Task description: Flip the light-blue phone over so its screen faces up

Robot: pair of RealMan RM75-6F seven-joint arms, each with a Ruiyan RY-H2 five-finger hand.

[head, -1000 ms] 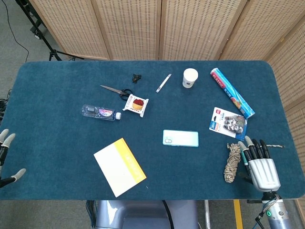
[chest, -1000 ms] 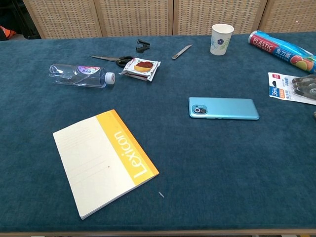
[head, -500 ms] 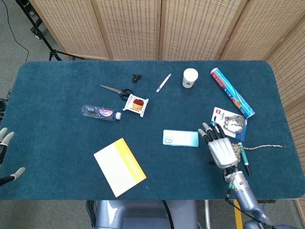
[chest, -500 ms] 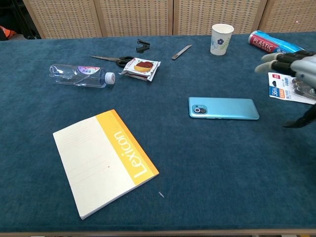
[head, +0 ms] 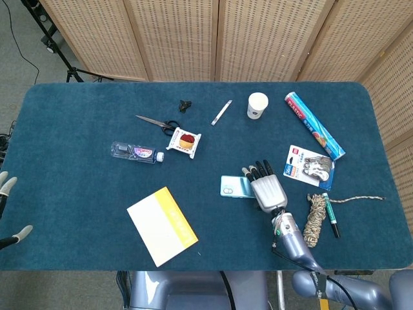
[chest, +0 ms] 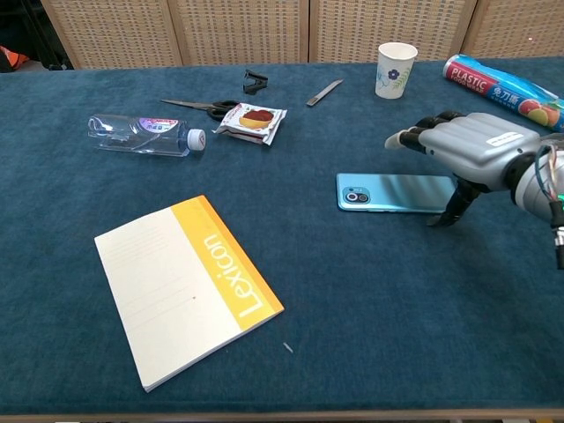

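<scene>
The light-blue phone [chest: 388, 192] lies flat near the table's middle with its back and camera lens facing up; its left part also shows in the head view as the phone [head: 235, 186]. My right hand [chest: 467, 145] hovers over the phone's right end with fingers close together and the thumb [chest: 456, 204] pointing down beside that end. It holds nothing. In the head view the right hand [head: 266, 189] covers the phone's right half. Only fingertips of my left hand [head: 6, 186] show at the table's left edge, spread apart and empty.
A yellow-and-white notebook [head: 162, 225] lies front left of the phone. A water bottle [head: 135, 152], scissors [head: 158, 122], a snack pack [head: 185, 141] and a paper cup [head: 257, 105] sit farther back. A carded package [head: 308, 166], rope [head: 314, 218] and a pen [head: 329, 213] lie right of the hand.
My right hand has swept left from the table's front right corner, past the rope and package, to above the phone's right end. The phone has not moved.
</scene>
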